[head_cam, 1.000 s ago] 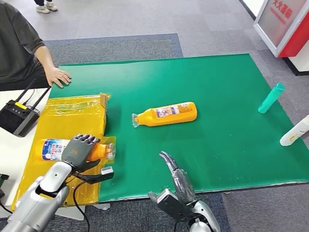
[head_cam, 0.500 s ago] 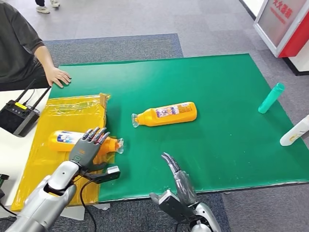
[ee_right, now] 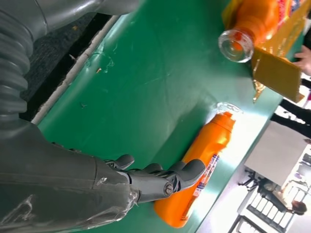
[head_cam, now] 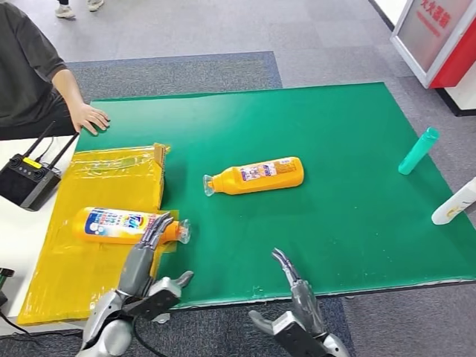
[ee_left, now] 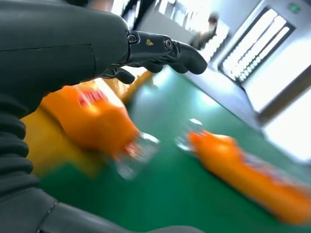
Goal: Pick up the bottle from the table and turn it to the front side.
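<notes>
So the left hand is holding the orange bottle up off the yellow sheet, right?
No. The left hand holds nothing; its fingers are apart beside the bottle, which lies on the yellow sheet. The head view shows it.

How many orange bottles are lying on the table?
2: one orange bottle on the yellow sheet near the left hand, one orange bottle mid-table on the green mat.

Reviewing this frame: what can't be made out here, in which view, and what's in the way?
- Left wrist view: motion blur smears both orange bottles; the label on the near bottle is unreadable.
- Head view: label print on the middle bottle is too small to read.
- Head view: the white bottle is cut off by the right edge.
- Head view: whether the left hand touches the near bottle cannot be told.
</notes>
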Motion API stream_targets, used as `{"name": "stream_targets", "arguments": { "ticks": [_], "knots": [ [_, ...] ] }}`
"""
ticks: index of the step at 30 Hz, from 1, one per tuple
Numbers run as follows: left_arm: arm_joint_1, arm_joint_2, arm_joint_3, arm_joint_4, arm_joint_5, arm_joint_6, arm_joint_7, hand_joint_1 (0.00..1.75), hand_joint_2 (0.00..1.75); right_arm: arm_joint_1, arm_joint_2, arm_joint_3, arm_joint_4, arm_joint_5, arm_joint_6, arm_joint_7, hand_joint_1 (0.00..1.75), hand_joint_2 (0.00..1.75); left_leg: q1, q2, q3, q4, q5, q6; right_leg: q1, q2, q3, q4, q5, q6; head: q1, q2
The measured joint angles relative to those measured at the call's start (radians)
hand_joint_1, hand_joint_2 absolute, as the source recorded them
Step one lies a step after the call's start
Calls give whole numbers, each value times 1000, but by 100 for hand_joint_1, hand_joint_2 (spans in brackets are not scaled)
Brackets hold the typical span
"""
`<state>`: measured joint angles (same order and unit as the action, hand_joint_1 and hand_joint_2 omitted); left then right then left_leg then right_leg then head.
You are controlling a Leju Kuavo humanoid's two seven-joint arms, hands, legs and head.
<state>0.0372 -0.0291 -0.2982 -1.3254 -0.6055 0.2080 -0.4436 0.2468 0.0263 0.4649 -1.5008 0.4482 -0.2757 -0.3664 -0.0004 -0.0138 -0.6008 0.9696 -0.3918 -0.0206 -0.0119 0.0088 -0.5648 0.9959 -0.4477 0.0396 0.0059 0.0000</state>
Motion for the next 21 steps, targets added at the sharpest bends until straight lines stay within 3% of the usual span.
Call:
{"name": "stream_targets", "arguments": {
  "ticks": [2, 3, 6, 12, 21],
  "knots": [
    [33, -38, 35, -23, 299, -172, -94, 0, 44, 13, -11, -12, -12, -41, 19, -29, 0, 175, 0, 0, 0, 0, 0, 0, 0, 0, 0, 0, 0, 0, 0, 0],
    [44, -59, 53, -28, 407, -244, -123, 0, 44, 18, -16, -18, -16, -58, 29, -41, 0, 175, 0, 0, 0, 0, 0, 0, 0, 0, 0, 0, 0, 0, 0, 0],
    [62, -110, 87, -19, 509, -345, -177, 0, 175, 25, -24, -34, -22, -91, 53, -68, 0, 175, 0, 0, 0, 0, 0, 0, 0, 0, 1, 0, 0, 0, 0, 0],
    [76, -165, 86, 0, 492, -334, -233, 0, 175, 28, -28, -52, -27, -125, 82, -99, 0, 175, 0, 0, 1, 0, 1, 0, 0, 0, 1, 0, 0, 0, 0, 0],
    [90, -173, 61, -31, 547, -346, -233, 0, 175, 43, -31, -86, -40, -169, 105, -137, 0, 175, 0, 0, 1, 0, 0, 0, 0, 0, 1, 0, 0, 0, 0, 0]
  ]
}}
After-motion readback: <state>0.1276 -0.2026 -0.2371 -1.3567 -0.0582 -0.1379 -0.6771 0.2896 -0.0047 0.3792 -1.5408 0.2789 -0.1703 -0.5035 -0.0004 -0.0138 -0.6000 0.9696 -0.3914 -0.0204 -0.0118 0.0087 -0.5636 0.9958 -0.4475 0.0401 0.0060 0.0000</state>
